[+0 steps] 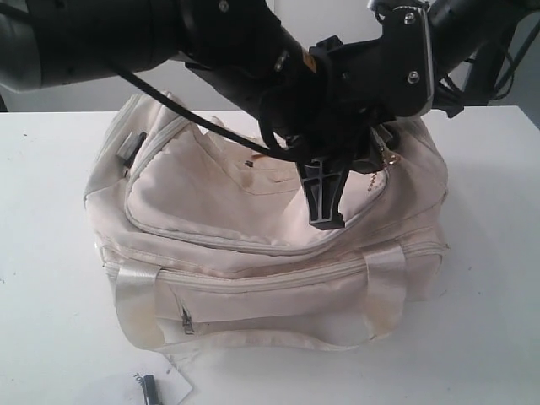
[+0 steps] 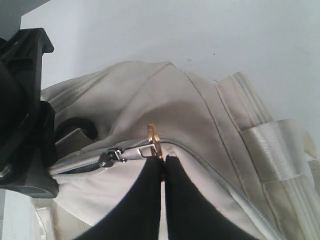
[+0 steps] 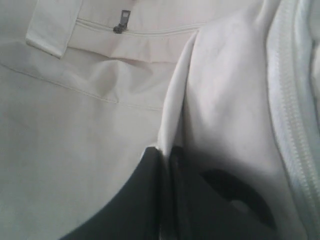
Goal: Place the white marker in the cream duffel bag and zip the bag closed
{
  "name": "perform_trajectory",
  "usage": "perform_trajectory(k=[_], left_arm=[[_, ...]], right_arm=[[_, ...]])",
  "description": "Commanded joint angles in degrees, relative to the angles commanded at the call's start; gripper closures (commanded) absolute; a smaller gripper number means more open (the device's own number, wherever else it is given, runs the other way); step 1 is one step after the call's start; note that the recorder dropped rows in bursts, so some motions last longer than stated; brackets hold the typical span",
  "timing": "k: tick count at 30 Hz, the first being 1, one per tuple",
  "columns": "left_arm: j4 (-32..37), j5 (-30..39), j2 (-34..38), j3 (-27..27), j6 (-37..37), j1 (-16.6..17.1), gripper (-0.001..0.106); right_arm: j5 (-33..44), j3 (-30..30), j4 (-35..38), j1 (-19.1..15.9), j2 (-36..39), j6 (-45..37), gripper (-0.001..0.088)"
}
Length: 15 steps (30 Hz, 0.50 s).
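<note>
Cream duffel bag (image 1: 253,228) sits mid-frame. Can't spot the white marker, guessing it's inside. Left gripper (image 2: 163,162) is pinched on the gold zip pull (image 2: 154,139), and right gripper (image 3: 167,152) is clamped on a fabric fold (image 3: 175,115). Hold that taut and drag the pull along the curve.

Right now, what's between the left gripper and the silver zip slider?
In the left wrist view, a gold ring touches the left gripper, then a silver pull tab runs to the zip slider.
</note>
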Motion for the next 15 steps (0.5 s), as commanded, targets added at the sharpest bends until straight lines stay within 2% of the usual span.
perform_trajectory(k=[7, 15], left_arm=[[-0.7, 3.7, 0.0, 0.0, -0.3, 0.0, 0.105], [-0.8, 10.5, 0.0, 0.0, 0.0, 0.0, 0.105]], right_arm=[[0.0, 0.0, 0.0, -2.7, 0.0, 0.1, 0.0868], [-0.1, 0.0, 0.7, -2.8, 0.3, 0.1, 0.0868]])
